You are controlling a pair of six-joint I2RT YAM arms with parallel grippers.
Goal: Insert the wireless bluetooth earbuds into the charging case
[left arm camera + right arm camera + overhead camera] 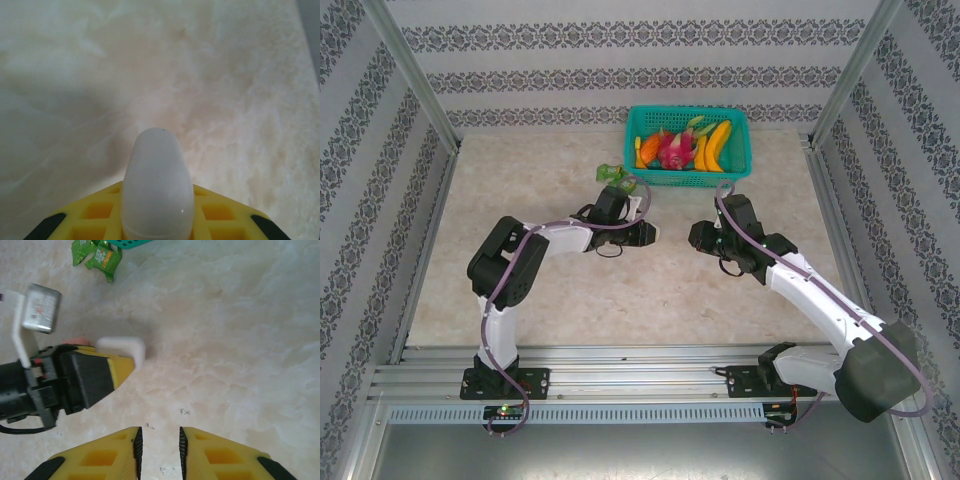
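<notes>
Tabletop is most of what there is to see from here, pale and marbled, with a metal frame running along its near edge and up both sides. The open room lies across the near half and out toward the left and right edges. The crowding is all at the far edge, where a teal basket of fruit sits a little right of centre, a green packet just off its near left corner.

Both arms reach in to the middle of the table and face each other across a short stretch of bare surface. The left arm climbs from its base, folds at a high elbow and lies out flat to the right, so the left gripper points sideways just on the near side of the green packet. It is clamped on the charging case — a smooth white rounded shell poking out past the yellow fingers, low over the table; whether it touches I cannot tell.

The right arm slants in from the near right corner, forearm long, wrist bent. The right gripper has its jaws a little apart with nothing between them — only bare table beneath.

A salmon-pink sliver peeks out behind the left gripper, too little to name.
</notes>
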